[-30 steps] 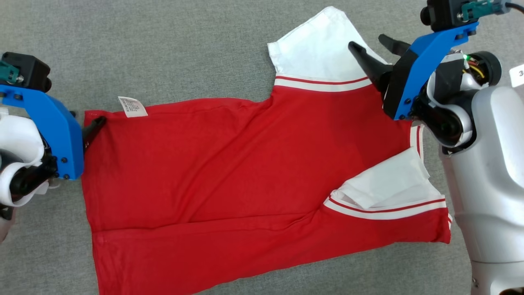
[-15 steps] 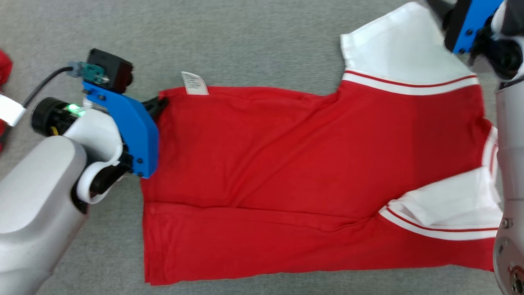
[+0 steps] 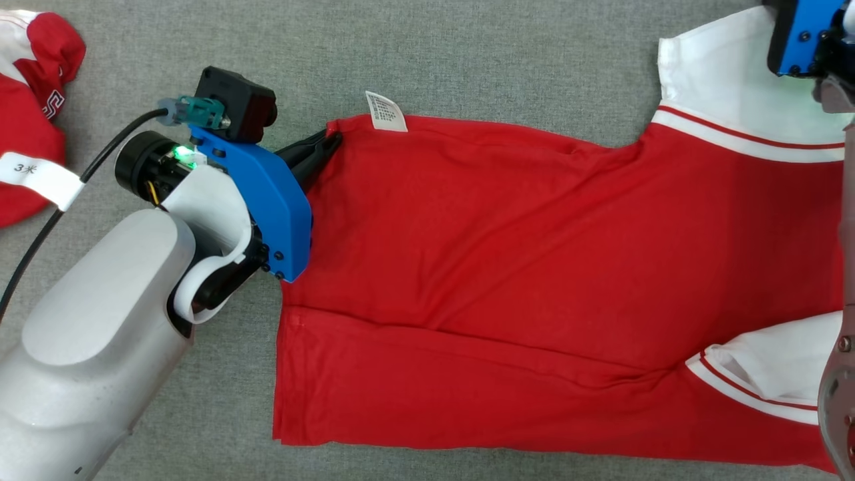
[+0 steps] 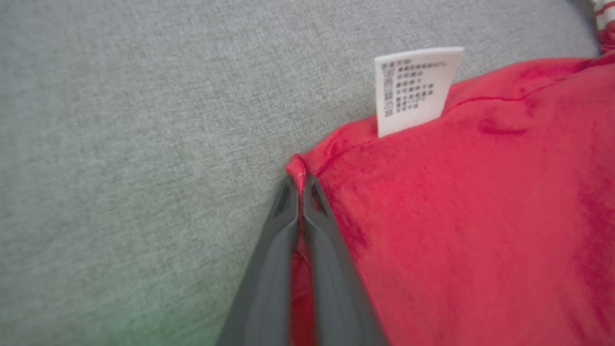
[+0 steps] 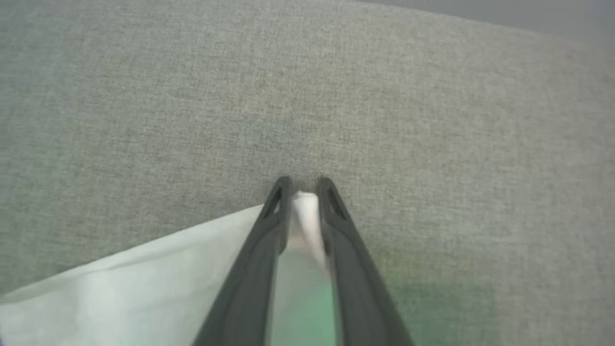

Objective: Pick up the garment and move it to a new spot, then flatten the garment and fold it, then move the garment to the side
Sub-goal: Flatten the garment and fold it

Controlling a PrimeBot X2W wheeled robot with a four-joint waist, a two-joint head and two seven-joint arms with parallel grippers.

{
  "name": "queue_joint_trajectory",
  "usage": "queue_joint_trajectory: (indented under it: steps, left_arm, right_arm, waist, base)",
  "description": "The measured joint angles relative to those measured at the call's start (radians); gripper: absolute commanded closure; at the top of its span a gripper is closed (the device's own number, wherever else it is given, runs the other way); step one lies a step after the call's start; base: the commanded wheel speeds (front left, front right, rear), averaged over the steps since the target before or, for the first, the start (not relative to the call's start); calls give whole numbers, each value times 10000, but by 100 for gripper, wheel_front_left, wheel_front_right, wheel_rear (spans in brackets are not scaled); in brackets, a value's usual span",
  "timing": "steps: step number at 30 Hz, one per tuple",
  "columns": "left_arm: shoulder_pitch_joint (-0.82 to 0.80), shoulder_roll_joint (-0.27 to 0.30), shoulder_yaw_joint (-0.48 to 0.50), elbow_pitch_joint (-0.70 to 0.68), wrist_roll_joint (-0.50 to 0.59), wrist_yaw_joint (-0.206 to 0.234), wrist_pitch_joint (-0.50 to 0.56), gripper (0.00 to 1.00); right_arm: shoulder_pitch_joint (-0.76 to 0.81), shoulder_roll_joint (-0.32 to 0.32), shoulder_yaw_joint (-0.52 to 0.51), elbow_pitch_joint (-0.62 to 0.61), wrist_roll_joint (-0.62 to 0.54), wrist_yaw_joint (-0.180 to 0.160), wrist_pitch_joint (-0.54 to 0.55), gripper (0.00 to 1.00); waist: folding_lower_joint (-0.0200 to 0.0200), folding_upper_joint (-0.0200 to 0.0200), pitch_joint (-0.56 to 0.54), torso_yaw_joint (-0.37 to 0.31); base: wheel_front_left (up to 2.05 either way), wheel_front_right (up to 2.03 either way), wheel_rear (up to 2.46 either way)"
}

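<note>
The garment (image 3: 534, 267) is a red shirt with white sleeves, spread nearly flat on the grey cloth surface. My left gripper (image 3: 330, 140) is shut on its hem corner, just beside the white care label (image 3: 386, 111). The left wrist view shows the red corner (image 4: 299, 168) pinched between the closed fingertips, with the label (image 4: 413, 89) to the right. At the head view's top right, my right gripper's blue mount (image 3: 798, 33) sits over the upper white sleeve (image 3: 721, 73). In the right wrist view, my right gripper (image 5: 301, 187) is closed on a bunched edge of that sleeve (image 5: 120, 283).
A second red and white garment (image 3: 30, 100) lies crumpled at the far left. A black cable (image 3: 40, 234) with a white tag (image 3: 37, 177) runs past my left forearm. My right arm's pale shell (image 3: 841, 401) covers the shirt's right edge. Bare grey surface (image 3: 467, 53) lies beyond the shirt.
The head camera has swung left, so the shirt sits further right in the picture. My left gripper closed on the hem corner. My right gripper closed on the white sleeve edge.
</note>
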Motion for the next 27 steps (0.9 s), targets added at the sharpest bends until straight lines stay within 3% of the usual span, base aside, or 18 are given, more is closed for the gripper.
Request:
queue_joint_trajectory:
  steps: [13,27]
  left_arm:
    - [398,-98,370,796,307,372,-1839,100]
    - [2064,263,418,560,144,198,-3392,100]
  right_arm:
    - [860,-265,769,-1112,2115,0,-1868,100]
    - [4071,-1129,1634,-3216,4583,0,-1776,100]
  waist:
    - [4,0,-572,-500]
    - [4,0,-1986,-1033]
  base:
    - [0,0,0]
    - [0,0,0]
